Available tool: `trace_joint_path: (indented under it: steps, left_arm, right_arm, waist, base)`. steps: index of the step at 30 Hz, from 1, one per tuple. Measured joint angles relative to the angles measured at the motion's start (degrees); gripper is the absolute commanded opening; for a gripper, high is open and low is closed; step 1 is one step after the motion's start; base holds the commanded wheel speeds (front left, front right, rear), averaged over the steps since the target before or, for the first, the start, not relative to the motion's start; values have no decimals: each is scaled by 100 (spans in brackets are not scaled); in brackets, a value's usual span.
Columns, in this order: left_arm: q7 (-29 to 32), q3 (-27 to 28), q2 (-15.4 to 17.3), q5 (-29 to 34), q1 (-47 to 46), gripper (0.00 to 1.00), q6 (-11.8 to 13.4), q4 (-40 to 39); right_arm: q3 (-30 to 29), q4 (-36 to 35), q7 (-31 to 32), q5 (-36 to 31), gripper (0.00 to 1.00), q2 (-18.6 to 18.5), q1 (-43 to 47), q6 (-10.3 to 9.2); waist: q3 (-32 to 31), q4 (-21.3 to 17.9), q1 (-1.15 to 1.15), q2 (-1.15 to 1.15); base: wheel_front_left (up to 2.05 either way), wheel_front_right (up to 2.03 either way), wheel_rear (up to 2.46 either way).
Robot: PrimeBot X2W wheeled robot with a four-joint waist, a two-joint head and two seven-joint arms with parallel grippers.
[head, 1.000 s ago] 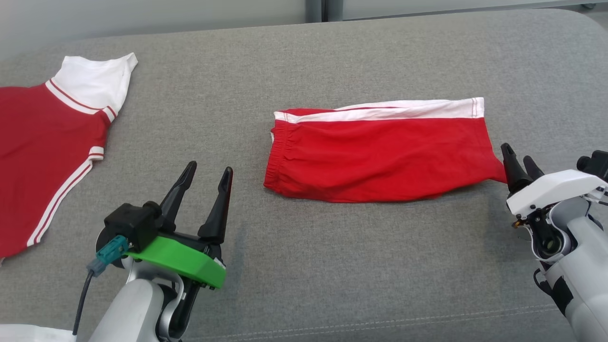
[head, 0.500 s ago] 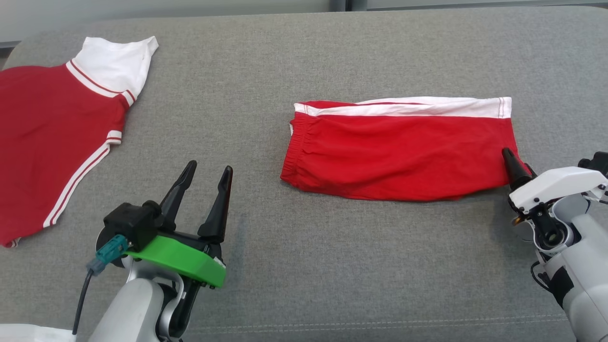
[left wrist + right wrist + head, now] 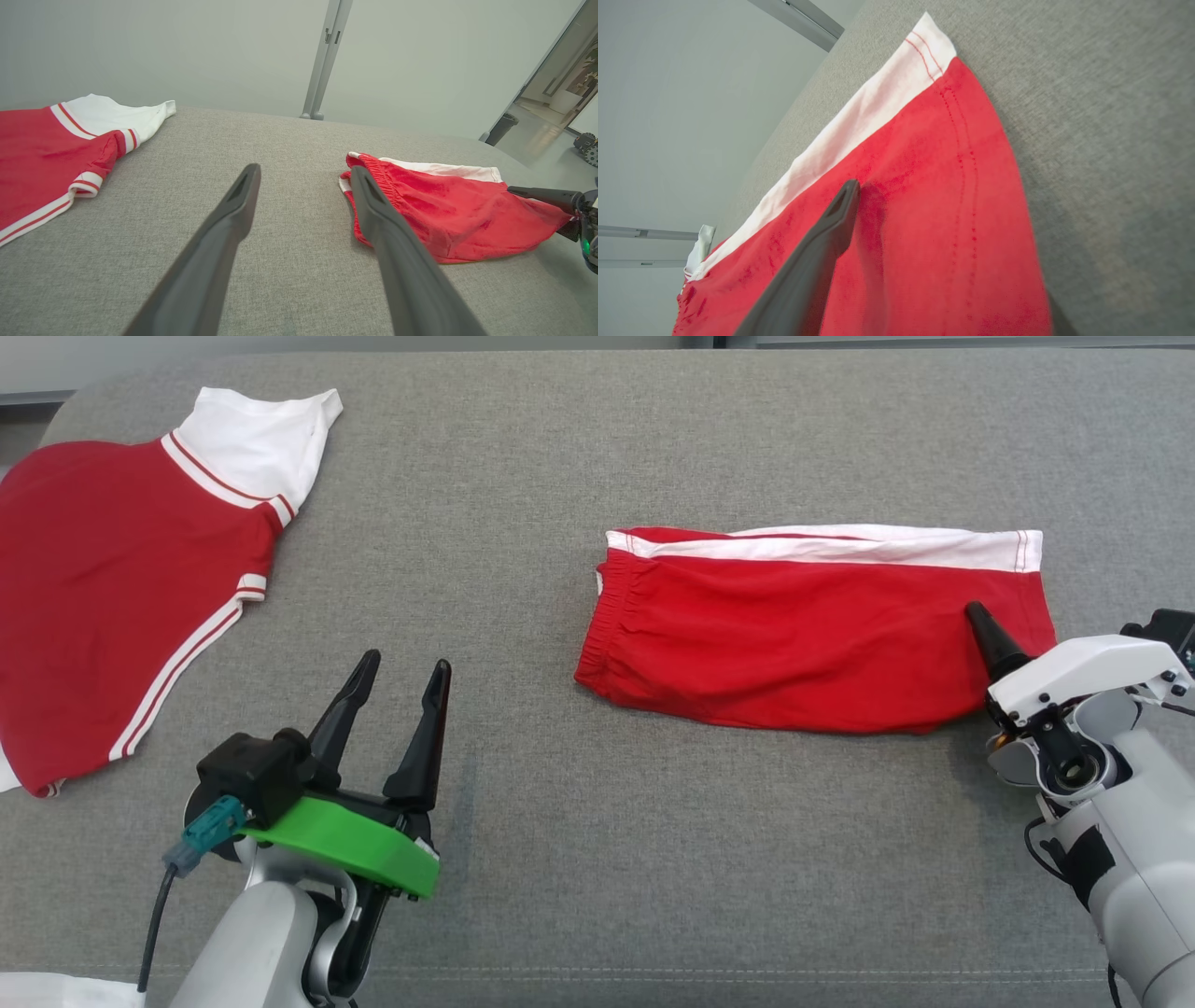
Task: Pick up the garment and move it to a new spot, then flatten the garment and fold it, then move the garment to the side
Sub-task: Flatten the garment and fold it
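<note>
On the grey cushion (image 3: 597, 859): eases the wide-open right gripper (image 3: 991, 639) further over the hem of the folded red shorts (image 3: 803, 635) (left gripper (image 3: 397, 686) idle, also parted); looks set to pinch and shift aside.

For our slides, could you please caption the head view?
Folded red shorts on grey cushion, right gripper at their hem, one finger on top; left gripper open, shirt far left.
</note>
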Motion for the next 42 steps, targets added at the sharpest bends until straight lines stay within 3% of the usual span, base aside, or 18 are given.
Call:
trace_joint_path:
  steps: [1,3,5,27,42]
  left_arm:
    - [0,0,-1,0,0,100,0,3]
    - [0,2,-3,-5,0,100,0,13]
    - [-1,11,-3,-5,0,100,0,16]
    - [-9,1,-36,-8,0,100,-7,172]
    - [-51,-68,-185,-45,1,100,-12,246]
  right_arm:
    - [0,15,-1,-1,85,-3,-20,0]
    - [-8,77,-41,-3,22,-18,-74,1]
    - [-31,111,-100,-9,0,-32,-82,34]
    - [58,-36,-1104,-269,0,44,-104,235]
    - [1091,-776,-1169,-834,0,430,-218,286]
  waist:
    - [-3,6,0,0]
    - [-14,21,0,0]
    - [-20,27,0,0]
    - [-261,-6,0,0]
    - [-494,324,0,0]
  base:
    - [0,0,0]
    - [0,0,0]
    - [0,0,0]
    - [0,0,0]
    - [0,0,0]
